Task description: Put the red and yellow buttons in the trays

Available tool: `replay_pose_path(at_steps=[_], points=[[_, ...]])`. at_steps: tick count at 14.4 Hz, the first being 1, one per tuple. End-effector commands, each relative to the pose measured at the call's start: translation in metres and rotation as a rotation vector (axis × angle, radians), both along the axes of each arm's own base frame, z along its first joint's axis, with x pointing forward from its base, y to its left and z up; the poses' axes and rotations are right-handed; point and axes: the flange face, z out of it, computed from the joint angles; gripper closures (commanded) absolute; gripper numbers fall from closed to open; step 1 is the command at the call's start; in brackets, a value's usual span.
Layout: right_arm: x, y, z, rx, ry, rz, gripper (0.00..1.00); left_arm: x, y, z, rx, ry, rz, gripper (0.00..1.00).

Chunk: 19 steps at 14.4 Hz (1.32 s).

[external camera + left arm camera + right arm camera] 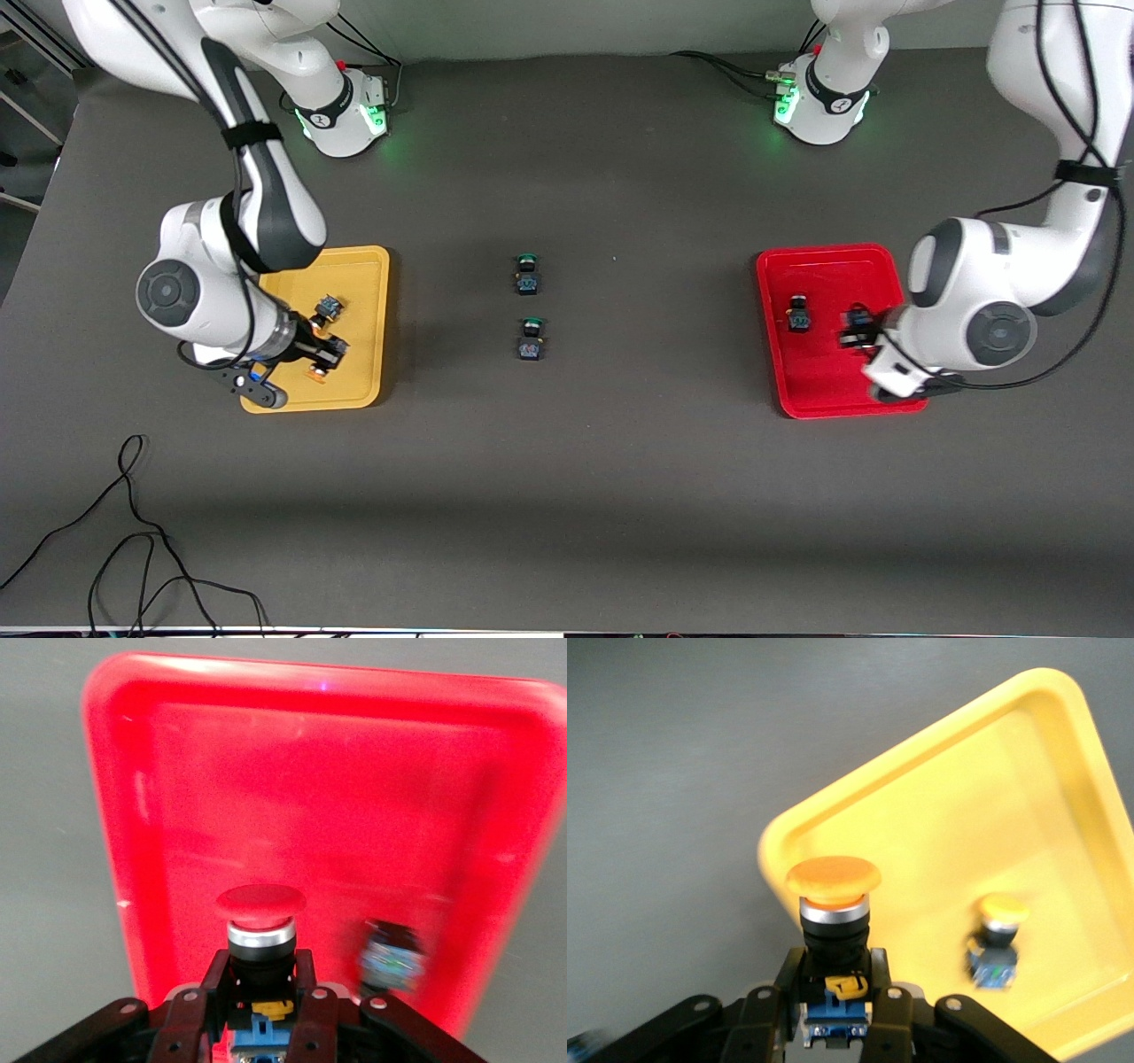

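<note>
The left gripper (261,997) pinches a red button (260,930) over the red tray (824,266). The right gripper (835,997) pinches a yellow button (834,904) over the yellow tray (368,266).

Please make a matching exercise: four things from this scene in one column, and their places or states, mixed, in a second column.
Things:
1. left gripper
2. right gripper
3. two small green-capped push-button switches
4. small yellow-capped switch lying loose

Places or states:
A. on the dark table between both trays
B. in the shallow yellow plastic tray
C. jaws shut on a red-capped switch over the shallow red plastic tray
D. jaws shut on an orange-yellow-capped switch

Pairs: 1-C, 2-D, 3-A, 4-B
</note>
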Motion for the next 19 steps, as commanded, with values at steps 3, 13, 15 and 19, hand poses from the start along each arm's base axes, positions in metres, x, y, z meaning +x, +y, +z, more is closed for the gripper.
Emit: replay_pose_path(at_steps=[3,13,15,19], points=[[-0.027,-0.023,-0.071,0.008,-0.032,0.033,0.75,-0.033,0.010,-0.059,0.011,-0.027,-0.070,0.85],[-0.034,-0.020,-0.080,0.046,-0.032,-0.019,0.00,0.006,0.020,0.101,-0.023,0.000,-0.150,0.00],[-0.030,-0.017,-0.050,0.062,-0.048,-0.011,0.00,-0.005,0.018,0.145,-0.058,-0.028,-0.154,0.00],[-0.024,-0.011,0.047,0.106,-0.090,0.023,0.00,-0.030,0.007,0.239,-0.055,-0.065,-0.210,0.00]])
